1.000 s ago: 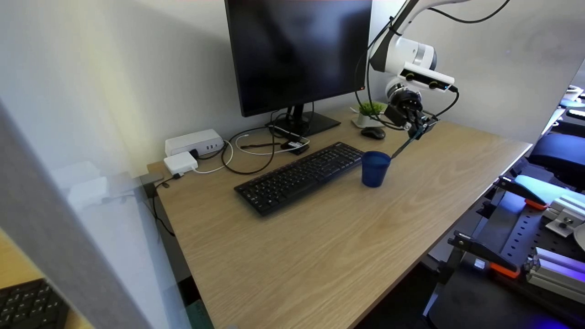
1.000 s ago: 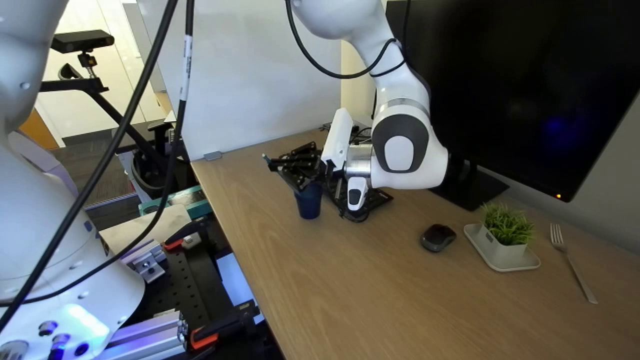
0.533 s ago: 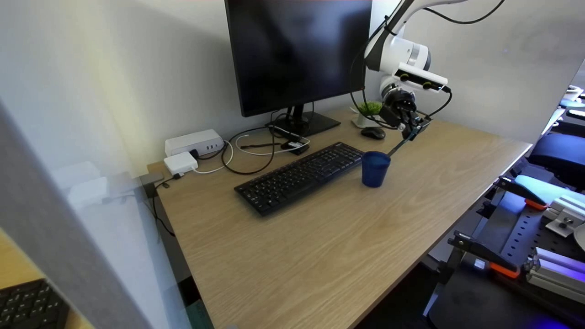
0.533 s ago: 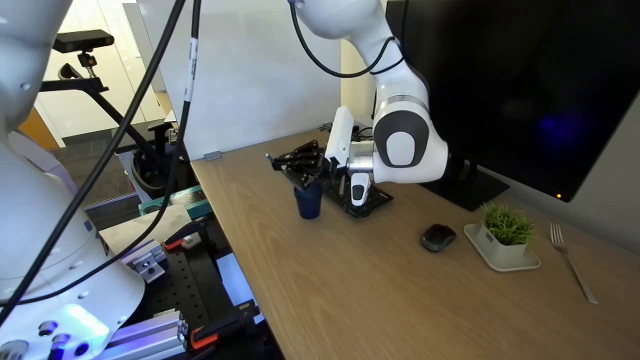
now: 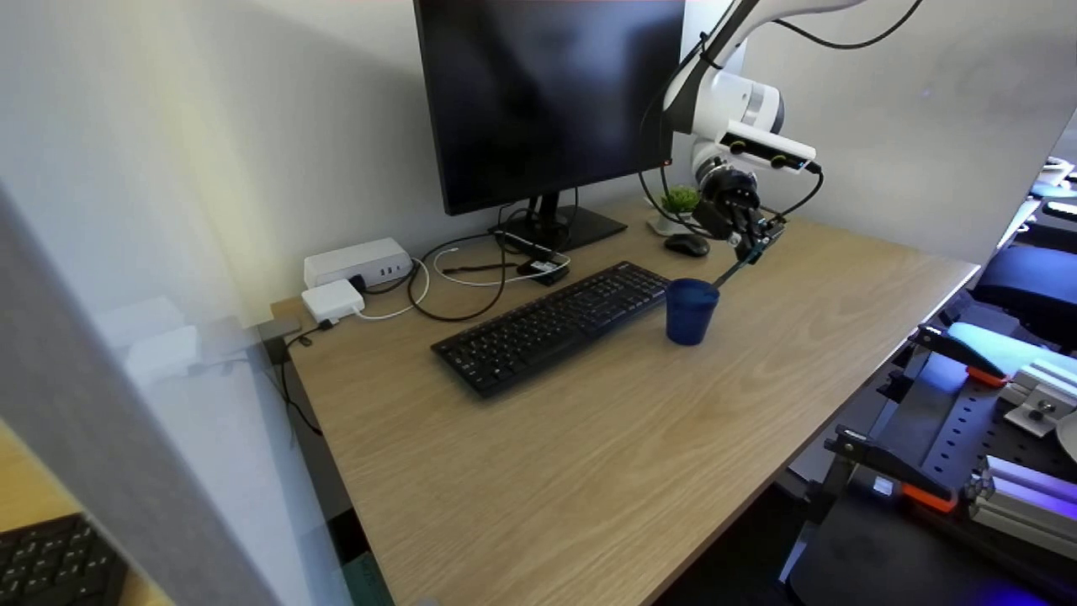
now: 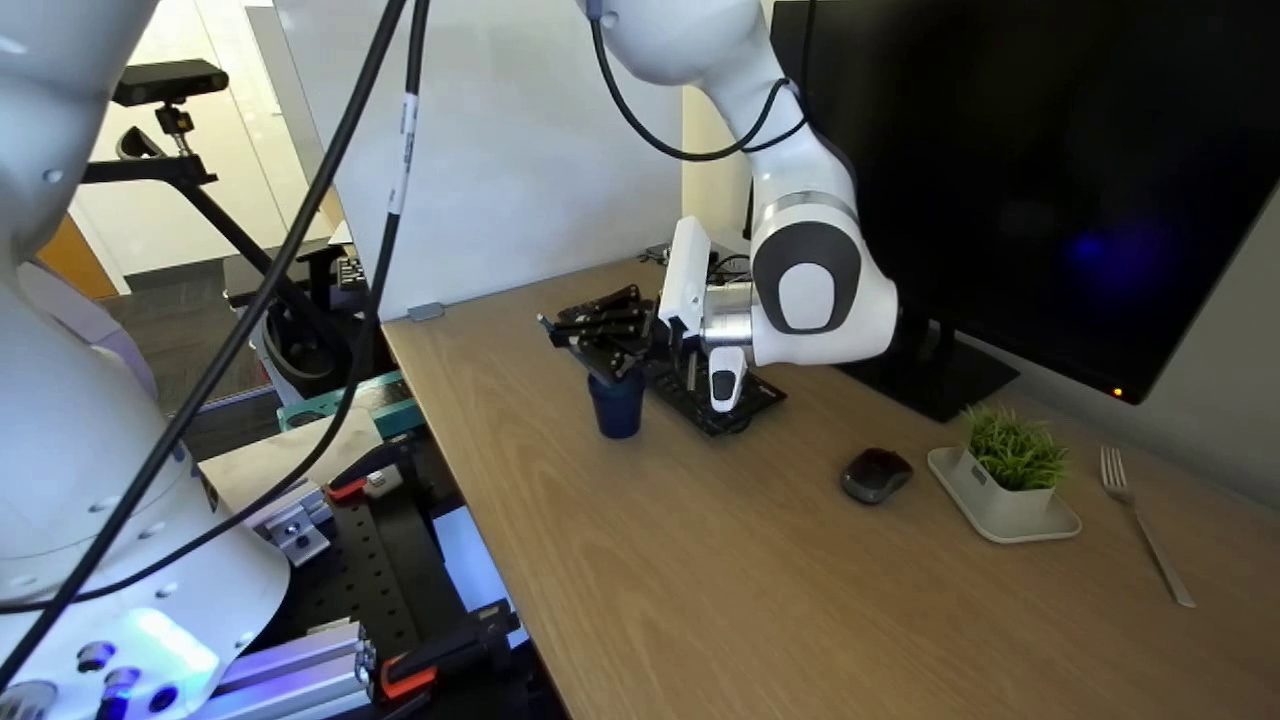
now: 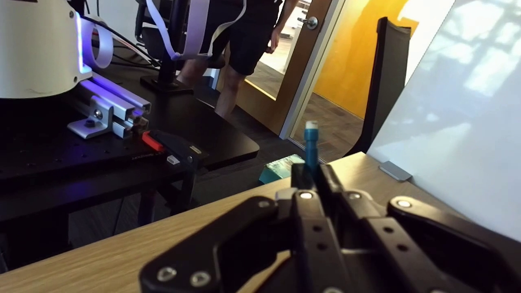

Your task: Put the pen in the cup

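Observation:
The pen is a thin teal-and-dark stick held tilted in my gripper. Its dark lower part [image 5: 730,273] slopes down to the rim of the blue cup [image 5: 692,313] in an exterior view. I cannot tell whether its lower end is inside the rim or behind it. Its teal end with a white tip [image 7: 311,140] sticks out past the fingers in the wrist view. My gripper [image 7: 312,173] is shut on the pen. It also shows above the cup's rim in an exterior view [image 5: 760,242]. The cup [image 6: 618,408] stands upright on the desk; the wrist view does not show it.
A black keyboard [image 5: 555,328] lies right beside the cup. A mouse [image 6: 876,475], a potted plant [image 6: 1015,455] on a tray and a fork [image 6: 1145,530] are further along the desk. A monitor [image 5: 551,101] stands behind. Black cables hang along the arm.
My gripper has moved a little left and slightly down with the pen in an exterior view, bringing the pen's lower end closer over the cup's rim. The cup has not moved.

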You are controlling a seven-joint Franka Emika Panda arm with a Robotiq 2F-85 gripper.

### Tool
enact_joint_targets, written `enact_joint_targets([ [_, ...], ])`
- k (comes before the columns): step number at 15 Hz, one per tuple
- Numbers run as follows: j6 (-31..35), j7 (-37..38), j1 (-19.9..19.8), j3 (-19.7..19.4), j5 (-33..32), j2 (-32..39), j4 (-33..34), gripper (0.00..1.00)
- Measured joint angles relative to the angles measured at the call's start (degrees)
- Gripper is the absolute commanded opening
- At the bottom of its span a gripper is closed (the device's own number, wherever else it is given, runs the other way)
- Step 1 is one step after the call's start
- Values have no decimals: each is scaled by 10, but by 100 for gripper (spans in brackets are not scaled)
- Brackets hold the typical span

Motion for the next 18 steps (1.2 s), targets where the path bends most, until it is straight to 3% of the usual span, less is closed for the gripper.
enact_joint_targets([
  [12,21,0,1,9,-36,28,28,3],
  [13,22,0,1,10,-37,28,30,33],
  [14,23,0,1,10,-37,28,30,34],
  [18,27,0,1,10,-37,28,32,61],
])
